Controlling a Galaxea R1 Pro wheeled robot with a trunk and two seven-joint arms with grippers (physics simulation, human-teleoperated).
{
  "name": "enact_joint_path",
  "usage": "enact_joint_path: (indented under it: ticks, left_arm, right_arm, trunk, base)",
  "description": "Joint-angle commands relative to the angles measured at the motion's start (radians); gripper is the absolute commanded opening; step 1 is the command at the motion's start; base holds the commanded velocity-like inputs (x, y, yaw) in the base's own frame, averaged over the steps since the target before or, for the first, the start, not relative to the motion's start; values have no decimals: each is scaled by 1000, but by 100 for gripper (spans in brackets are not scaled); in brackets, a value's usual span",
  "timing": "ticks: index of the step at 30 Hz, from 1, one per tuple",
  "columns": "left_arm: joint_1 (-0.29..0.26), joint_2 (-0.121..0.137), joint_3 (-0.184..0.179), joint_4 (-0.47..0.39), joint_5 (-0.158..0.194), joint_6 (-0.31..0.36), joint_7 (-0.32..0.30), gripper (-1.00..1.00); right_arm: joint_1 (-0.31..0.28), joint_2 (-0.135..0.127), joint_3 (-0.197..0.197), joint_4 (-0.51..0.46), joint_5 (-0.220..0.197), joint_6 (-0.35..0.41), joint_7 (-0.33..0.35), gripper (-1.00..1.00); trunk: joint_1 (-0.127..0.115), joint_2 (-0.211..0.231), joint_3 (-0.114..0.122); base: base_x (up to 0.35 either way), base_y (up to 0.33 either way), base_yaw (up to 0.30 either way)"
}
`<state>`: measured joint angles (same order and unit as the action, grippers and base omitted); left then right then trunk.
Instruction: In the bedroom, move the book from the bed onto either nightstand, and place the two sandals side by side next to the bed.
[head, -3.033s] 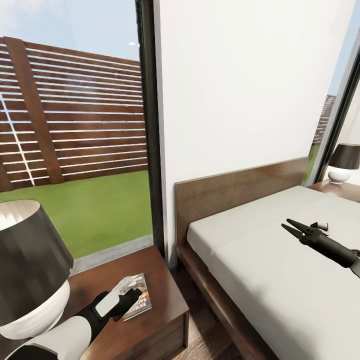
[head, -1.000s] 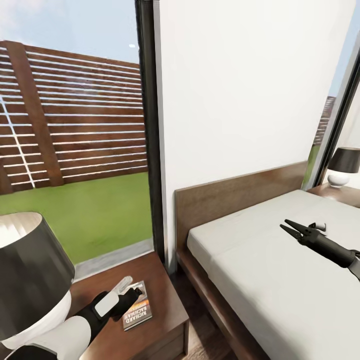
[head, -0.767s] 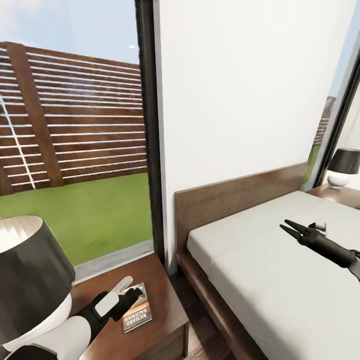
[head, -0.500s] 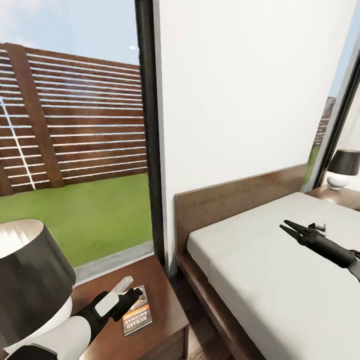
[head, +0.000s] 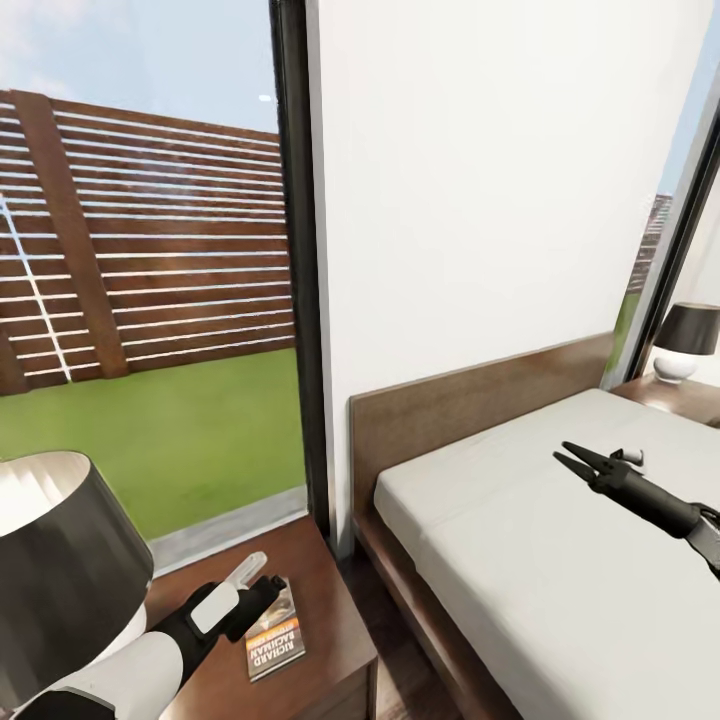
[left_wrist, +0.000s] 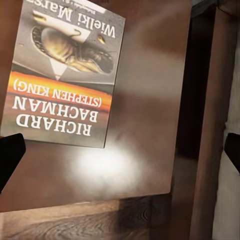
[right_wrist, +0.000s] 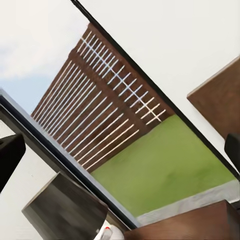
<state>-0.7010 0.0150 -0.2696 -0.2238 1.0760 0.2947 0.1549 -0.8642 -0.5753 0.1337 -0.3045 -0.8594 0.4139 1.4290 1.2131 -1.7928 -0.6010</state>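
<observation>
The book (head: 274, 636) lies flat on the nightstand (head: 325, 590), toward its front edge on the bed-side half, cover up, long axis running from the front edge back toward the window. The left gripper (head: 262, 580) hangs well above the book with fingers apart, nothing between them; in the left wrist view the book (left_wrist: 65, 75) sits clear of both fingertips. The right gripper (head: 570, 462) hovers over the bed (head: 560, 560) mattress, well apart from the book; its fingers appear spread and empty. Judgement: book placement looks complete. The sandals are the outstanding item, and their bearing from either gripper cannot be determined.
</observation>
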Motion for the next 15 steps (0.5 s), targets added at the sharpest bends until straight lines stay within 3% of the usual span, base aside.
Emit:
enact_joint_path:
  ticks: [1,15]
  left_arm:
    - [0,1,-8,-3,10,3,8,100]
    - [0,0,-8,-19,10,2,9,100]
  right_arm:
    - [-1,1,8,5,-11,11,2,100]
    - [-1,10,4,47,-18,13,2,100]
  trunk:
    - [-4,7,2]
    - [-58,105,46]
  base:
    - [0,0,0]
    - [0,0,0]
